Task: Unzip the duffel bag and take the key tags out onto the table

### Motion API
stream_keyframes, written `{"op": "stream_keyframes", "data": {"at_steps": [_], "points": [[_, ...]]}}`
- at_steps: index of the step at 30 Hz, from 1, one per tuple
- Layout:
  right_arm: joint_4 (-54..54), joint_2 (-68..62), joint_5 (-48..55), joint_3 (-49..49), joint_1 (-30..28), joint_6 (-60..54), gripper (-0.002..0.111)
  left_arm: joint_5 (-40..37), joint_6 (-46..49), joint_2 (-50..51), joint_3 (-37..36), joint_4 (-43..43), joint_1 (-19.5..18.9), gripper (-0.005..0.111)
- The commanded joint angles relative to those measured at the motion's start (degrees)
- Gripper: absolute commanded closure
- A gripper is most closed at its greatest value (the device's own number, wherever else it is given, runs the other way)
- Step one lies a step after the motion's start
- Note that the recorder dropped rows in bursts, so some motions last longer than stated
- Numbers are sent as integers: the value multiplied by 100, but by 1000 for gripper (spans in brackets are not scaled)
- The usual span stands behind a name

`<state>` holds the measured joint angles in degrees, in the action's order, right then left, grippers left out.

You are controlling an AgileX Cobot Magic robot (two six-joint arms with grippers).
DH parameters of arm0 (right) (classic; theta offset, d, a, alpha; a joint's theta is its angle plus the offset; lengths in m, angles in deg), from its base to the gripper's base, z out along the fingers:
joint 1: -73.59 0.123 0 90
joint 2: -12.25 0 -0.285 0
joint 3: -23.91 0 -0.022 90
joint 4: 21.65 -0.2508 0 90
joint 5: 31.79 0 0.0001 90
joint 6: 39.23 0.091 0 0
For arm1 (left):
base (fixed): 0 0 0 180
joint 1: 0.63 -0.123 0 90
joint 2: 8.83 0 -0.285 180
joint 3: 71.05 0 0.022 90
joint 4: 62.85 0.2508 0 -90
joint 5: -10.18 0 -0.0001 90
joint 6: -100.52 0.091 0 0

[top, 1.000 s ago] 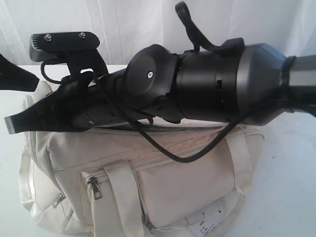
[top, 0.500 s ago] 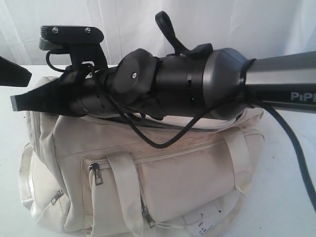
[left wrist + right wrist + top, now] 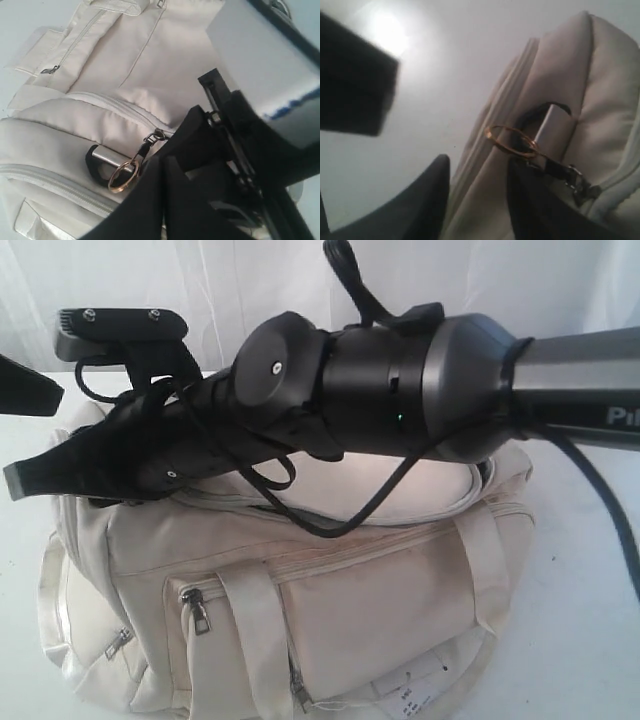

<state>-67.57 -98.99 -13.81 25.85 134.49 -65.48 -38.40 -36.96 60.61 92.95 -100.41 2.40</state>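
At the far left, the left fingers (image 3: 161, 170) are pressed tight together. Their tips are in the air, clear of the zipper pull (image 3: 156, 135) at the end of the duffel bag (image 3: 380, 600). A gold ring (image 3: 121, 176) hangs from that pull, next to a black loop (image 3: 91, 164) on the bag.

Close by, the right fingers (image 3: 427, 200) are spread apart, and the bag's zipper edge lies between them. One of them touches the bag near the gold ring.

The right arm (image 3: 400, 390) reaches across from the right, low over the top of the bag. A black cable (image 3: 330, 525) from it droops onto the cloth.

The cream bag lies on the white worktop (image 3: 590, 640), with its pockets facing the outside camera. A strap (image 3: 255, 640) runs down the front. At the lower right of the bag, a white paper label (image 3: 412, 695) pokes out.
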Motion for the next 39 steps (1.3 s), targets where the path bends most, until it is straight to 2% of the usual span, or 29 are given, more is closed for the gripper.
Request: {"op": "stream_keyframes", "data": {"at_steps": [1, 7, 13, 22, 25, 27, 30, 32, 36, 39], "points": [[839, 515, 537, 31, -39, -20, 56, -52, -49, -69, -55, -55, 7, 107], [2388, 1214, 1463, 31, -39, 962, 56, -52, -39, -35, -55, -55, 7, 107], [3670, 1723, 2289, 31, -39, 1392, 56, -336, 109, 295, -55, -55, 7, 107], [3868, 1762, 2897, -57, -39, 1392, 56, -548, 869, 1036, -55, -278, 7, 107], [3935, 1762, 2897, -55, -39, 1392, 56, -572, 1393, 1177, -55, -727, 7, 98], [3946, 1738, 2868, -55, -39, 1392, 56, -559, 1641, 1264, -55, -776, 42, 86], [4015, 1727, 2868, -55, -39, 1392, 56, -466, 1643, 1405, -55, -761, 58, 63], [4040, 1704, 2868, -55, -39, 1327, 56, -309, 1643, 1484, -55, -719, 58, 53], [4039, 1691, 2775, -55, -39, 1363, 56, -245, 1643, 1625, -55, -469, 58, 52], [4039, 1691, 2762, -55, -39, 1363, 56, -256, 1643, 1702, -55, -479, 58, 56]]}}
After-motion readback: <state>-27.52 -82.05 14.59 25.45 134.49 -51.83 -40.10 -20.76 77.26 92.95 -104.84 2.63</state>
